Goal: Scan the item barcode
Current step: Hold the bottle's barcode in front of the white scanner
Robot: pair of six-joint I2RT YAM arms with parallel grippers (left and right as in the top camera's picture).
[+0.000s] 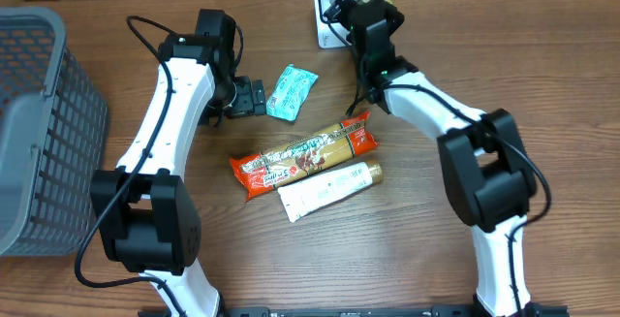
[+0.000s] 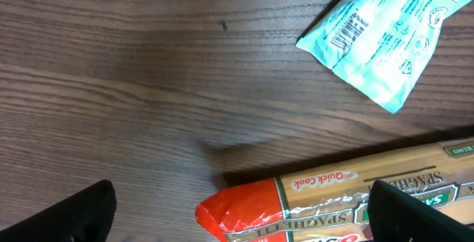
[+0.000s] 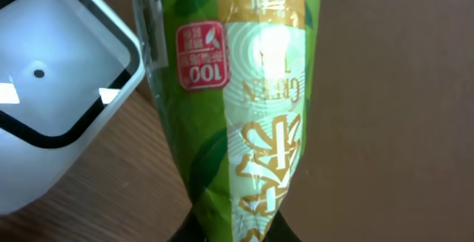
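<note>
Green packet (image 3: 244,123) between the right jaws — glossy plastic film, creased. Scanner (image 3: 59,86) just beside them — smooth white plastic. Table (image 2: 148,86) beneath the left jaws: matt wood grain.

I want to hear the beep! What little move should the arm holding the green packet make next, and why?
Probably shift the green tea packet sideways, in front of the window of the white scanner. The right gripper is shut on the packet, yet it hangs beside that window, not facing it. No barcode shows on the visible side.
</note>
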